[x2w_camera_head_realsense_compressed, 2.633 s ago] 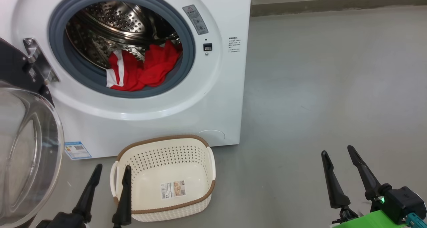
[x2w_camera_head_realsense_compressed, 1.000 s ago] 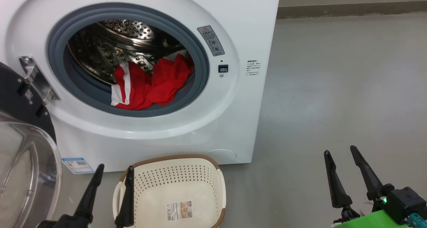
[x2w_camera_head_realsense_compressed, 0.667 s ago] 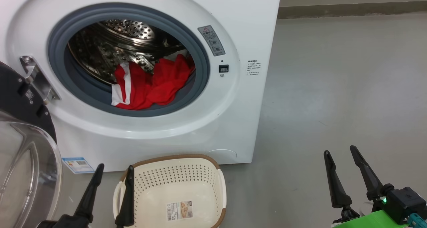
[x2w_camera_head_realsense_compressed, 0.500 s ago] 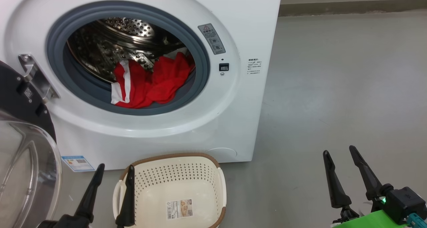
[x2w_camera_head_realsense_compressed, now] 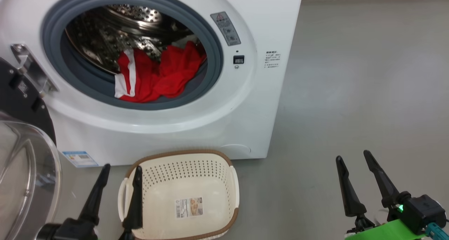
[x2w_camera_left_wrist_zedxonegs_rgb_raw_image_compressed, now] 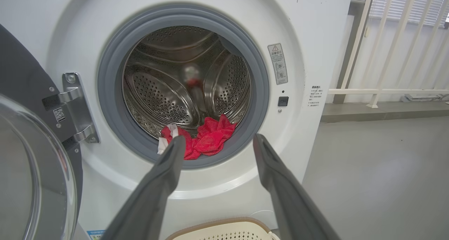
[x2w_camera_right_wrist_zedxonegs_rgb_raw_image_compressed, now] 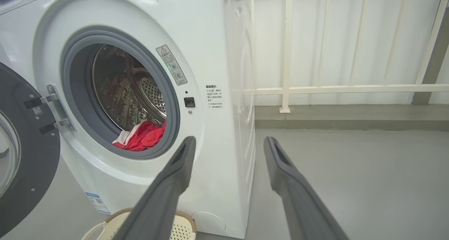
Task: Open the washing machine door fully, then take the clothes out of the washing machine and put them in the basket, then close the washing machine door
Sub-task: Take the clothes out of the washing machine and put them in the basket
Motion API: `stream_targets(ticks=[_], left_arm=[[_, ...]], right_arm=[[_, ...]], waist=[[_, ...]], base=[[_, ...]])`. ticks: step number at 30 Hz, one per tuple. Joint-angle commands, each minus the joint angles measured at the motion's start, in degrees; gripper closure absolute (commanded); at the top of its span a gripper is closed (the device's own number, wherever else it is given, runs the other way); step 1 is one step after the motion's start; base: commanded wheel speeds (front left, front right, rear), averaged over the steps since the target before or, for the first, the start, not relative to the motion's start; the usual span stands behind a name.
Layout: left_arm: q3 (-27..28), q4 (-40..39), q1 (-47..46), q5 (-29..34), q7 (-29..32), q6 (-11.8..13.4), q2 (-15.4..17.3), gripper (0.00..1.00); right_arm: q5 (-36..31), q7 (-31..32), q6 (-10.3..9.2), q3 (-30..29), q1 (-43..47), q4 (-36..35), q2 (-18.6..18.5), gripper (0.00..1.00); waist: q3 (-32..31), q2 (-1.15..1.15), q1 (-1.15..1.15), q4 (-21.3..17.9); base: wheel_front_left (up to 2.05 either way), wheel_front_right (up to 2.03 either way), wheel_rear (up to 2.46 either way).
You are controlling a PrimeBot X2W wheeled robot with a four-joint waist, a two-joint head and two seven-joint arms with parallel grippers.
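We are holding left gripper (x2w_camera_head_realsense_compressed: 122, 166) and right gripper (x2w_camera_head_realsense_compressed: 352, 155) jaws spread, empty, with clothes (x2w_camera_head_realsense_compressed: 165, 75) lying ahead in the washing machine (x2w_camera_head_realsense_compressed: 210, 127) and the basket (x2w_camera_head_realsense_compressed: 182, 152) just beside the left jaws.

a smooth grey concrete floor (x2w_camera_head_realsense_compressed: 350, 75) runs to a cream railing (x2w_camera_right_wrist_zedxonegs_rgb_raw_image_compressed: 287, 57) before a white wall (x2w_camera_right_wrist_zedxonegs_rgb_raw_image_compressed: 343, 36).

The washing machine (x2w_camera_head_realsense_compressed: 196, 127) front carries a grey warning label (x2w_camera_head_realsense_compressed: 225, 28) headed by a triangle sign with pictograms below, just right of the gasket (x2w_camera_head_realsense_compressed: 214, 57). It also carries a block of small dark printed text (x2w_camera_head_realsense_compressed: 272, 59) further right and a blue label (x2w_camera_head_realsense_compressed: 79, 158) at the lower left, with no wording legible. A white sticker (x2w_camera_left_wrist_zedxonegs_rgb_raw_image_compressed: 59, 114) bearing a square code sits on the washing machine door (x2w_camera_left_wrist_zedxonegs_rgb_raw_image_compressed: 21, 68) beside the hinge (x2w_camera_left_wrist_zedxonegs_rgb_raw_image_compressed: 75, 106), and a printed paper label (x2w_camera_head_realsense_compressed: 189, 207) lies on the base of the basket (x2w_camera_head_realsense_compressed: 182, 152), its print too small to read.
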Motion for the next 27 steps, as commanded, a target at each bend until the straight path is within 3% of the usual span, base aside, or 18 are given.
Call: stream_targets(ticks=[1,12,27], left_arm=[[1.42,-1.64,-3.70,0.03,-0.70,0.48,0.11,0.00],[2.13,-0.40,-10.23,-0.98,-0.70,0.17,-0.16,0.00],[4.12,9.89,-26.15,-3.08,-0.09,0.53,1.38,0.00]], right_arm=[[-0.74,-0.37,0.36,1.26,-3.12,-1.89,-0.74,0.00],[-1.28,-0.37,0.36,1.31,-6.14,-2.50,-0.74,0.00],[-1.65,-0.37,0.36,2.69,-10.73,-1.93,-0.74,0.00]], waist=[[2.22,0.00,0.00,0.45],[8.99,0.00,0.00,1.28],[16.05,0.00,0.00,-0.44]], base=[[0.00,0.00,0.00],[0.00,0.00,0.00],[0.00,0.00,0.00]])
